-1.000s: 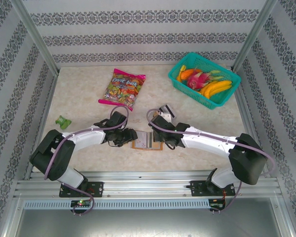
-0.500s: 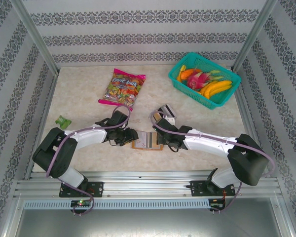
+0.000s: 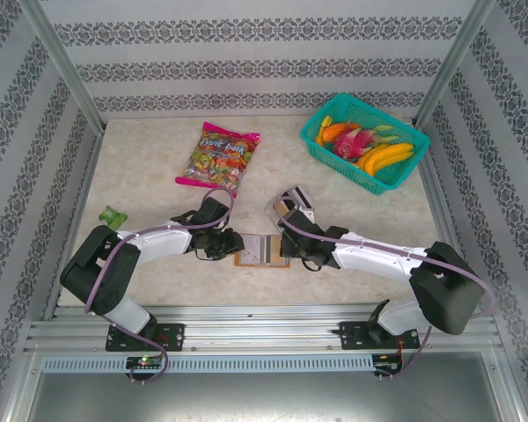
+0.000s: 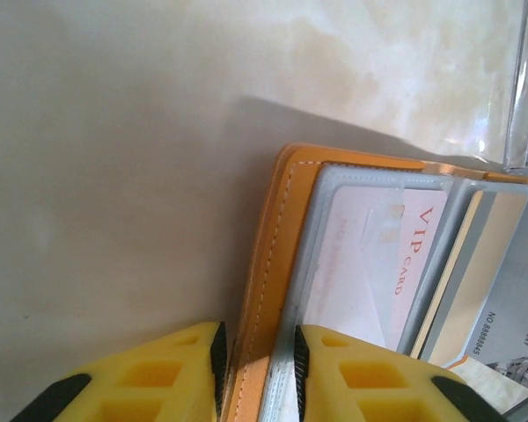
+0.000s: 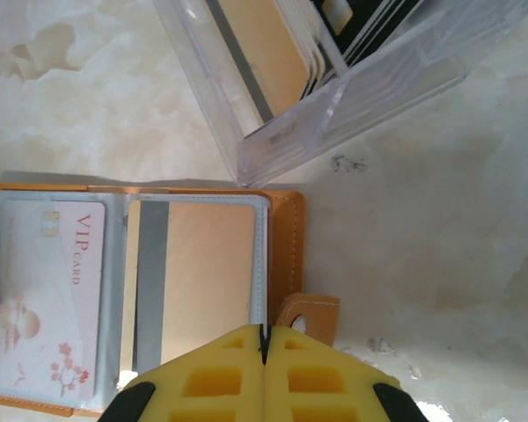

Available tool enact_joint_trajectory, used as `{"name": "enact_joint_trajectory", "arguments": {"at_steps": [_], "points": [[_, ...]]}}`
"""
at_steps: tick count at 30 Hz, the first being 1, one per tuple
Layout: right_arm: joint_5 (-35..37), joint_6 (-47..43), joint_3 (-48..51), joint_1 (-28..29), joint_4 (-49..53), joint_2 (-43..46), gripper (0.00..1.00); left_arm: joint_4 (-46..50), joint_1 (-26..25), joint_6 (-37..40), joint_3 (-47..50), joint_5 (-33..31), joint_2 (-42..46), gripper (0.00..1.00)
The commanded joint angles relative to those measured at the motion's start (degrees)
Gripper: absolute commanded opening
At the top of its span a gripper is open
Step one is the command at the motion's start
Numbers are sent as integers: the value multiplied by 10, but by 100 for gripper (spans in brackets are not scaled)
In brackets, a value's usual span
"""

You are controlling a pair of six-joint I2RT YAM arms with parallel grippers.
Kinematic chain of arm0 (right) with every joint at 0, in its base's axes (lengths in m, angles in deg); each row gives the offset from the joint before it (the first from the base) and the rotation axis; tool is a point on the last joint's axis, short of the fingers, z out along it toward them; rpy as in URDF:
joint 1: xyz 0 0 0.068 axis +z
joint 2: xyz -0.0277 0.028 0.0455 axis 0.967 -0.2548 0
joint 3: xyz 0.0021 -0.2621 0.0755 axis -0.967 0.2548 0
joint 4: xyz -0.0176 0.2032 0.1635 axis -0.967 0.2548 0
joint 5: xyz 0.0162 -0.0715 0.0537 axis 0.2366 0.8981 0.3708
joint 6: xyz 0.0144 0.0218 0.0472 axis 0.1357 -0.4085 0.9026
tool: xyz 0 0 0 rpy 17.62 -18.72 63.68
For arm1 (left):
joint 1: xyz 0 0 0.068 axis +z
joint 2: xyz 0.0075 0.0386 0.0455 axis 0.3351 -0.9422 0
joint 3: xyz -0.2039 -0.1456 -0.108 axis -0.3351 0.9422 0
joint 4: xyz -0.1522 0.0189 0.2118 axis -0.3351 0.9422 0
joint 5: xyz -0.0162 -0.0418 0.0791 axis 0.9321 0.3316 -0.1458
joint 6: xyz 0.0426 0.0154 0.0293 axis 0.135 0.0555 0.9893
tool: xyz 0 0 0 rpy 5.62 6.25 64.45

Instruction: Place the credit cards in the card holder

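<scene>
The left gripper (image 4: 257, 347) has brought its jaws closer together, onto the left edge of the card holder (image 4: 268, 237). The right arm (image 3: 370, 255) has shifted a little.

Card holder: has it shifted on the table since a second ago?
No. In the top view the card holder lies in the same spot, just as far from the clear tray behind it and the candy bag.

A fixed camera high behind the arm bases (image 3: 145, 338) looks down and forward over the whole table (image 3: 141, 167). Each wrist camera peers close past its own yellow fingers (image 4: 141, 378) at the open card holder (image 4: 264, 264), from opposite ends; all three views share it.
</scene>
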Motion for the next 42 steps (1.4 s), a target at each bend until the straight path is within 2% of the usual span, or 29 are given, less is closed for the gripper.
{"name": "enact_joint_trajectory", "arguments": {"at_steps": [1,8,21,28,36,39,42], "points": [[-17,11,8,-4,-18,1,0,-12,1,10,-13,8,-9,27],[-18,3,-6,-3,-2,16,0,-13,0,11,-13,8,-10,22],[-23,0,-26,8,13,60,0,-15,-1,9,-15,6,-13,20],[-86,0,-32,6,-24,56,0,-19,-2,10,-16,8,-12,19],[-164,-8,-73,17,-74,-30,0,-21,-3,2,-5,-11,9,17],[-141,-1,-86,23,-51,-48,0,-11,-3,1,-3,-21,17,17],[-105,12,-67,15,-43,-27,0,-5,-2,2,1,-26,21,17]]}}
